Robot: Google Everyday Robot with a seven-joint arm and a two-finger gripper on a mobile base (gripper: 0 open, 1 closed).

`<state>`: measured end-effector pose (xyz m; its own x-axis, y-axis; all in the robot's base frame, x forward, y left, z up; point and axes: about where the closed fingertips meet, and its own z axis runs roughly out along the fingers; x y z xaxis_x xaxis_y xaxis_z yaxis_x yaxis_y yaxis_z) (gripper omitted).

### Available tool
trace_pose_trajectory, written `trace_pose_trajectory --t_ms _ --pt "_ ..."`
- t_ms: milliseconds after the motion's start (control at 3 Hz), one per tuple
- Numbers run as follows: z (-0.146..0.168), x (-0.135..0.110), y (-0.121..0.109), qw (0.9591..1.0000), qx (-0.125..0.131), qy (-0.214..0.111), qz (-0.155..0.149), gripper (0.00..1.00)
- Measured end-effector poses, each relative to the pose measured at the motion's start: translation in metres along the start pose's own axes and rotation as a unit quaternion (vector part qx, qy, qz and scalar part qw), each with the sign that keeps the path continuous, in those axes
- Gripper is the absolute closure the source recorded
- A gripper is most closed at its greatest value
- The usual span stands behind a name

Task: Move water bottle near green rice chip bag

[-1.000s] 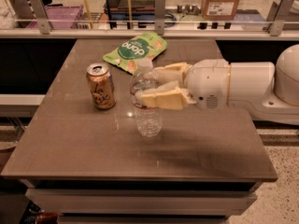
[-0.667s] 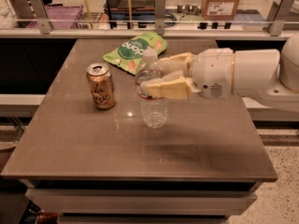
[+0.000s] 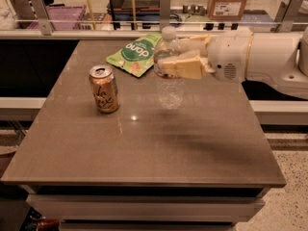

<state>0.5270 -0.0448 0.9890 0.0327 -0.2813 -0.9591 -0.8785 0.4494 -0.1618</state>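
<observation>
Brown stone-look counter [image 3: 159, 172], glass rail along its far edge, shelving and a cardboard box [image 3: 230, 1] behind that.

- My gripper [image 3: 171, 53] comes in from the right edge and is clamped on the water bottle [image 3: 169, 83], one cream finger on the near side and one on the far side, just under the shoulder. White cap stands clear above the fingers.
- Change since a second ago: the bottle was standing mid-counter, right of the soda can [image 3: 104, 88]. Now it is higher and further toward the far edge. Its base looks off the surface, with a soft shadow [image 3: 192, 141] lying well apart from it on the counter, so I read it as carried, not slid.
- Bottle hangs upright, no visible tilt.
- Green rice chip bag [image 3: 134, 53] lies flat by the far edge, left of centre, unmoved. Can also unmoved, toward the left edge.
- Bottle is now just right of the bag, perhaps overlapping its right corner from this view. I cannot tell the true gap in depth.

Meaning for the task: lift and most of the carry look done. What is left, by my judgement, is a short descent onto bare counter beside the bag's right edge, then release. Risk: setting the base down on the pouch corner, which would tip a light bottle.
</observation>
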Motion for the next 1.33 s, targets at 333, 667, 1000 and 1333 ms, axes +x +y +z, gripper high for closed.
trace_pose_trajectory --t_ms 333,667,1000,1333 --pt "-0.001 -0.006 -0.033 0.9984 0.056 -0.006 0.01 1.0" --pt "0.003 -0.012 -0.069 0.9949 0.099 -0.013 0.016 1.0" --pt "0.015 -0.013 -0.097 0.9916 0.127 -0.02 0.015 1.0" --pt "0.032 -0.005 -0.119 0.9882 0.149 -0.03 0.018 1.0"
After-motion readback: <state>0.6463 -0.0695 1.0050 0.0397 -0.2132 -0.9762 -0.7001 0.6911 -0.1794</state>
